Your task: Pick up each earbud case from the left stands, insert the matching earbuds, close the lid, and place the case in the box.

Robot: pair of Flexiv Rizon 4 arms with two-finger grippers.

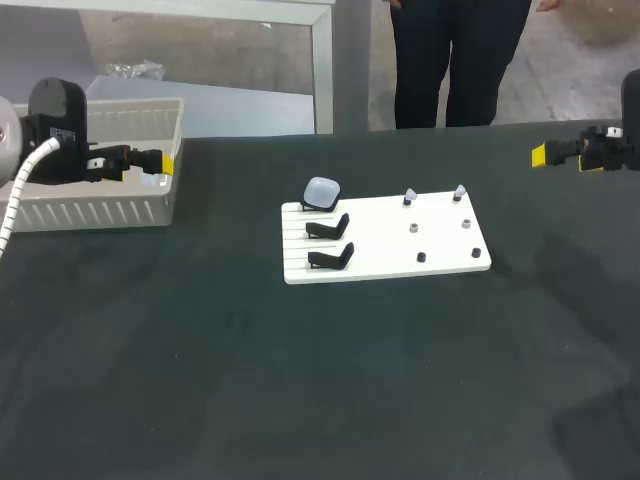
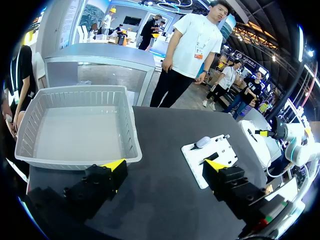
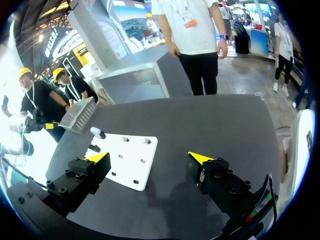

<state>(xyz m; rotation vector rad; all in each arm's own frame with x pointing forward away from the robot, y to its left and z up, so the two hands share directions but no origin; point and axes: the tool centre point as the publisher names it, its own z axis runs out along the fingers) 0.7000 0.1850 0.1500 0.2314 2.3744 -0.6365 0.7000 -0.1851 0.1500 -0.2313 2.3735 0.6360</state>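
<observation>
Dark cloth-covered table (image 1: 200, 380). A white slatted basket (image 1: 100, 205) sits at the far left, and a white board (image 1: 440, 262) lies near the middle.

The board's left side has three black stands. The rear one carries the pale earbud case (image 1: 322, 190), lid shut. The middle stand (image 1: 327, 228) and front stand (image 1: 332, 258) are bare. The board's right side has two small earbuds, the pale pair (image 1: 409, 196) at the rear; the grey pair (image 1: 413, 228) and dark pair (image 1: 421, 257) are empty holders. Any print on the case or board is too small to read.

The left gripper (image 2: 166, 165) hangs by the basket's right wall, fingers spread wide and holding nothing. From it, the basket (image 2: 75, 160) lies ahead and the case (image 2: 202, 142) is well apart.

The right gripper (image 3: 150, 157) is over the table's far right, also spread wide and unloaded. The board (image 3: 127, 160) lies ahead of it.
</observation>
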